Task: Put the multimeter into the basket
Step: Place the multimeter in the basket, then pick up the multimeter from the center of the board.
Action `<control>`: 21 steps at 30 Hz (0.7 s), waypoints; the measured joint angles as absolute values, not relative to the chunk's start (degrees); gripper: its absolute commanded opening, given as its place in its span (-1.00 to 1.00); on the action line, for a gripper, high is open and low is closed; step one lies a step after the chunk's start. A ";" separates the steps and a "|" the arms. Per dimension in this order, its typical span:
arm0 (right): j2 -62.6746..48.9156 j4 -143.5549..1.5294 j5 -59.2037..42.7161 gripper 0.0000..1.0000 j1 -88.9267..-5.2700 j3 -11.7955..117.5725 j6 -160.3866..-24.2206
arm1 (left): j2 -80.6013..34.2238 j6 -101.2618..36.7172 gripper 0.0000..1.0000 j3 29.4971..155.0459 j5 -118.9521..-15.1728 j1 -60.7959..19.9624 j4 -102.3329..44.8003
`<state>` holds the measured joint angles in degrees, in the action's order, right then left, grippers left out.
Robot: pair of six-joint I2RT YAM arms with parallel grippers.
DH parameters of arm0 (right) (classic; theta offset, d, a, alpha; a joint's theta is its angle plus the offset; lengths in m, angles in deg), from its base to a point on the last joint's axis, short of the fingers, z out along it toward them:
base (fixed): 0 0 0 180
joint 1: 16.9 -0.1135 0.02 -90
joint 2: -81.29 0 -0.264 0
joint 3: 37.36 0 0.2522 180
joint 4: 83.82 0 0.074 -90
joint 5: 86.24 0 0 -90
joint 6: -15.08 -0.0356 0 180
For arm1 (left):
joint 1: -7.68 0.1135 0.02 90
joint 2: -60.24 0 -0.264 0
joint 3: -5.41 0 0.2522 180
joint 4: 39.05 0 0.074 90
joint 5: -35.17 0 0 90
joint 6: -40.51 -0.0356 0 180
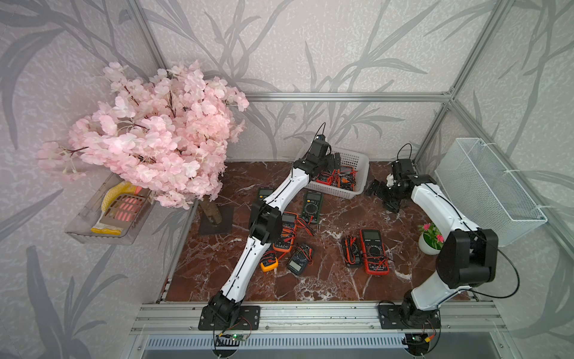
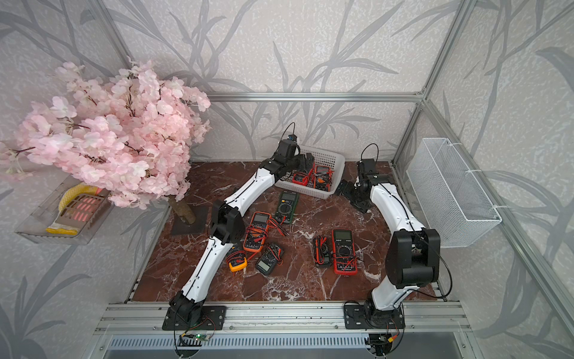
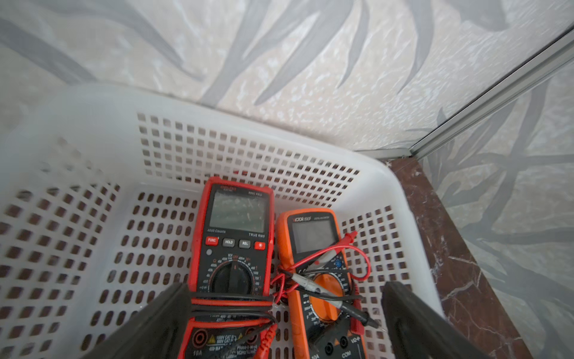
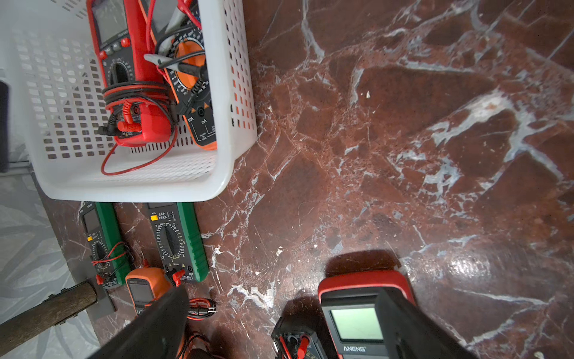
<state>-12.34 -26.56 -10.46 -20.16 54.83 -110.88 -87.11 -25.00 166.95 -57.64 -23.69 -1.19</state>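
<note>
Left pincer (image 3: 285, 289) gapes over basket (image 3: 80, 118) holding "TRUE RMS" multimeter (image 3: 234, 242).

Both top views: one stereo head mounted high over the front rail (image 1: 310, 312), pitched down toward the back wall (image 1: 310, 46). It sits far enough off to take in the whole marble tabletop (image 1: 335, 279). Coverage is near-identical, with a slight sideways offset.
Left wrist cam: close, just over the white basket (image 3: 375, 169), facing the back wall.
Right wrist cam: near the tabletop, looking down beside the basket.
All four share the basket with its red multimeter (image 3: 236, 248) and orange multimeter (image 3: 313, 245).
</note>
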 measured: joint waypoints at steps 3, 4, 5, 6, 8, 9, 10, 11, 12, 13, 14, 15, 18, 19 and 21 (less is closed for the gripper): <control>-11.68 -27.21 -10.55 0.99 -20.16 54.53 -110.88 | -82.12 -25.44 1.00 164.53 -55.67 -23.78 -0.27; -11.42 -27.50 -10.62 0.99 -20.19 54.35 -110.88 | -80.16 -25.53 1.00 163.32 -54.78 -23.78 0.10; -11.18 -27.76 -10.75 0.99 -20.27 54.18 -110.88 | -78.45 -25.59 1.00 162.17 -54.01 -23.78 0.43; -10.87 -28.11 -10.81 0.99 -20.34 53.94 -110.86 | -77.10 -25.70 1.00 161.18 -53.29 -23.78 0.78; -10.22 -28.68 -10.99 0.99 -20.62 53.28 -110.88 | -73.97 -26.20 1.00 158.76 -51.57 -23.78 1.87; -9.96 -28.85 -11.16 0.99 -20.75 53.00 -110.88 | -72.66 -26.53 1.00 157.60 -50.84 -23.78 2.48; -9.72 -29.03 -11.32 0.99 -20.97 52.73 -110.88 | -71.31 -26.88 1.00 156.22 -50.04 -23.78 3.03; -9.56 -29.11 -11.36 0.99 -21.23 52.58 -110.88 | -69.78 -27.23 1.00 154.52 -49.14 -23.78 3.69; -9.43 -29.27 -11.45 0.99 -21.50 52.45 -110.88 | -68.44 -27.56 1.00 152.92 -48.35 -23.76 4.19; -9.34 -29.42 -11.56 0.99 -21.89 52.38 -110.88 | -66.89 -28.02 1.00 150.89 -47.46 -23.72 4.54; -9.32 -29.53 -11.73 0.99 -22.35 52.38 -110.86 | -65.36 -28.39 1.00 148.75 -46.63 -23.67 4.80; -9.30 -29.62 -11.80 0.99 -22.70 52.38 -110.86 | -63.85 -28.65 1.00 146.47 -45.75 -23.65 4.95; -8.97 -29.64 -11.86 0.98 -24.05 52.38 -110.80 | -59.00 -29.64 1.00 139.15 -43.17 -23.65 5.24; -8.73 -29.66 -11.88 0.99 -24.49 52.38 -110.64 | -57.21 -29.99 1.00 136.42 -42.25 -23.58 5.13; -8.34 -29.64 -11.97 0.99 -25.30 52.38 -110.47 | -54.04 -30.33 1.00 131.70 -40.83 -23.21 5.02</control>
<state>-8.34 -29.64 -11.97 -25.30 52.38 -110.47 -54.04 -30.33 131.70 -40.83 -23.21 5.02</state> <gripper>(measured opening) 0.993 0.999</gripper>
